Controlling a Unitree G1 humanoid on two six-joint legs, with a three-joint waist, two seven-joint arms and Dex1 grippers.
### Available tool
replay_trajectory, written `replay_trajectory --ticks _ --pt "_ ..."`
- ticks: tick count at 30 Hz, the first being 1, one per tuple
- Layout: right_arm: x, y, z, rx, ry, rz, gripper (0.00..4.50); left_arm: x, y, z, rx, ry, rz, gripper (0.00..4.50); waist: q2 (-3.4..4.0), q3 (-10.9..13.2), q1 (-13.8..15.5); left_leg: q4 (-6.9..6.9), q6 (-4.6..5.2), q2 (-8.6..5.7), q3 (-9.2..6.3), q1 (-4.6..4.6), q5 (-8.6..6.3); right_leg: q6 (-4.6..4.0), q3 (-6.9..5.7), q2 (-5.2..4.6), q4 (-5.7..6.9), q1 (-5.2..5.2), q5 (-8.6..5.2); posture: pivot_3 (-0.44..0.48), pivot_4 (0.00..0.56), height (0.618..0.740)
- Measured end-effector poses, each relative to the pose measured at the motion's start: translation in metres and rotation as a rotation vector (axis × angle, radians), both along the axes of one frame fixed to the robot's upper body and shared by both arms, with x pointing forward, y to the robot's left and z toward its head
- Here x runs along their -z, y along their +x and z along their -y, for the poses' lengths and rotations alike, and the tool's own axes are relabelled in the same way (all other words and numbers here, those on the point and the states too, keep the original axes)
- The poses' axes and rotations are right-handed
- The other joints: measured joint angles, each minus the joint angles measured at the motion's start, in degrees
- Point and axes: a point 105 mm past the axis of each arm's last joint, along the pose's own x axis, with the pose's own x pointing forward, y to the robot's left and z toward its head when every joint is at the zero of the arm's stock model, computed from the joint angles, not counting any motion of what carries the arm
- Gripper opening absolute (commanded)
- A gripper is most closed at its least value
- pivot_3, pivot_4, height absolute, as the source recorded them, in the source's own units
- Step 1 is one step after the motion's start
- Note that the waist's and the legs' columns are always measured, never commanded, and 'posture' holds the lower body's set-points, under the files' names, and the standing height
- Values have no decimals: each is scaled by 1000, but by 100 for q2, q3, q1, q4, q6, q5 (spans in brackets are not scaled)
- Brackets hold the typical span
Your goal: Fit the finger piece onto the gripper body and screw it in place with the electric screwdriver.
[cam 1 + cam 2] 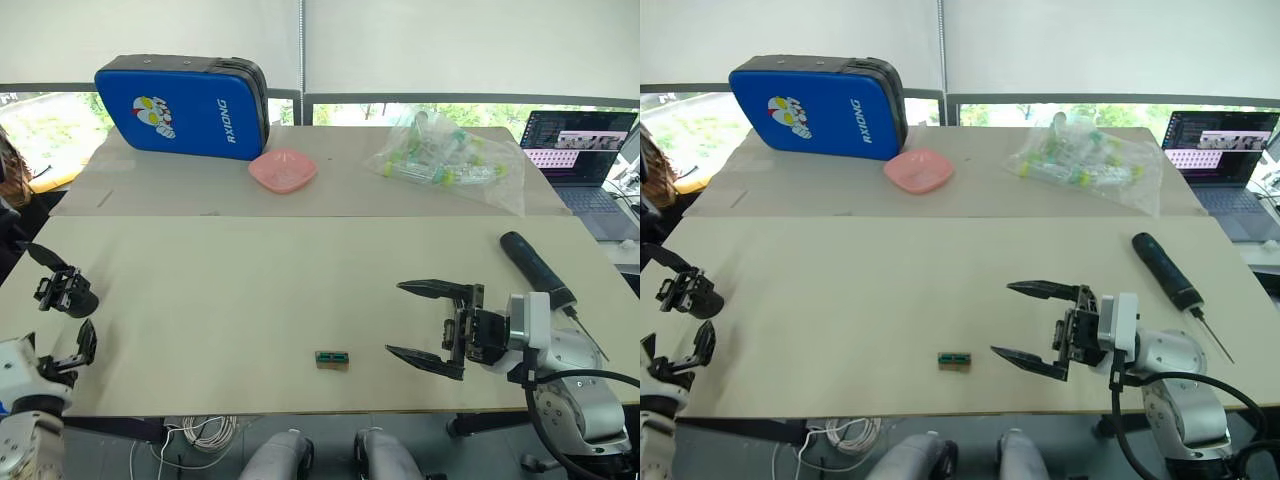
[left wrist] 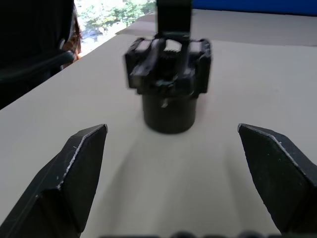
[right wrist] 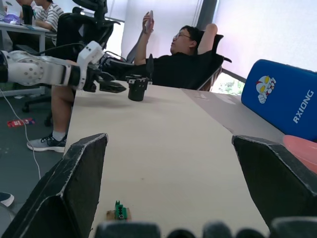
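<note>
Left gripper [image 1: 62, 322] sits wide open and empty right at the gripper body [image 1: 66, 291], apparently lined up to grab it, while right gripper [image 1: 425, 325], also spread and empty, idles near the electric screwdriver [image 1: 538, 270] lying far right of that body.

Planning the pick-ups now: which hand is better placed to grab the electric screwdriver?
The right hand. It is open over the table's right half, with the electric screwdriver lying just beyond it on that side. The left hand, also open, faces the gripper body at the far left edge.
</note>
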Motion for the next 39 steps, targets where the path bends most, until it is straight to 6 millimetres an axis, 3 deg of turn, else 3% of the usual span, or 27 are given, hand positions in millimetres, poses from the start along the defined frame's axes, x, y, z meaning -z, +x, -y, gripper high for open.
replay_trajectory --ticks 14,21,24,27,31,35,39 --pt "6 2 3 64 -9 -13 4425 14 54 -11 -34 -7 -54 4500 -1 -1 44 5 -3 0 2 -4 -1 -30 -7 3 -1 -11 26 0 150 740" --pt "7 0 4 73 -10 -2 4425 14 66 -16 -46 2 -61 4500 -2 -1 44 4 -4 0 2 1 0 -30 -7 3 2 -8 29 0 150 740" --pt "8 -2 4 76 -12 -5 4500 14 67 -21 -63 5 -69 3689 -1 -1 40 5 -4 0 2 3 0 -30 -6 4 2 -8 29 0 150 740" --pt "9 -2 5 81 -14 -9 4500 15 66 -24 -72 6 -72 2370 2 -3 36 5 -4 0 2 5 0 -31 -5 4 3 -7 29 0 150 740" --pt "10 -2 6 88 -19 -8 4500 15 63 -22 -54 -7 -49 2339 2 -3 32 4 -4 0 3 5 0 -30 -4 3 1 -6 29 0 150 740" --pt "10 -2 9 98 -25 -9 4500 14 64 5 62 -58 48 2339 1 -2 56 21 5 -1 6 -13 -6 -28 -5 -1 -3 -10 34 0 150 740" --pt "13 -4 14 111 -44 -18 4500 -4 77 63 306 -42 112 2339 -13 5 150 51 15 -1 5 -39 -12 -18 -3 -2 -8 -13 48 0 150 740"
